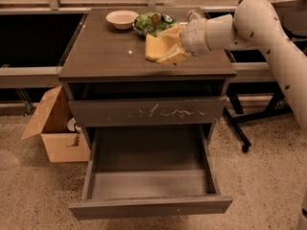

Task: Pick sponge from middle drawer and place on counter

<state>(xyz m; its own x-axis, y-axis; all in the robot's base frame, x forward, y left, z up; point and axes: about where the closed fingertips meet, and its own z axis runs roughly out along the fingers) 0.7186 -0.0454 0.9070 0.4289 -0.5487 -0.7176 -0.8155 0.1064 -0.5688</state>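
My gripper (165, 51) hangs just above the right middle of the counter (103, 51), its pale yellow padded fingers (173, 56) closed around the yellow sponge (154, 48). The sponge is partly hidden by the pads, and I cannot tell whether it touches the counter. The middle drawer (149, 206) is pulled fully open below, and its grey floor (148, 162) is bare. The white arm reaches in from the right.
A white bowl (122, 18) and a green snack bag (153, 23) sit at the back of the counter, close behind the gripper. The scratched drawer front (148, 113) above is closed. A cardboard box (55, 126) stands on the floor at left, and black table legs (242, 128) at right.
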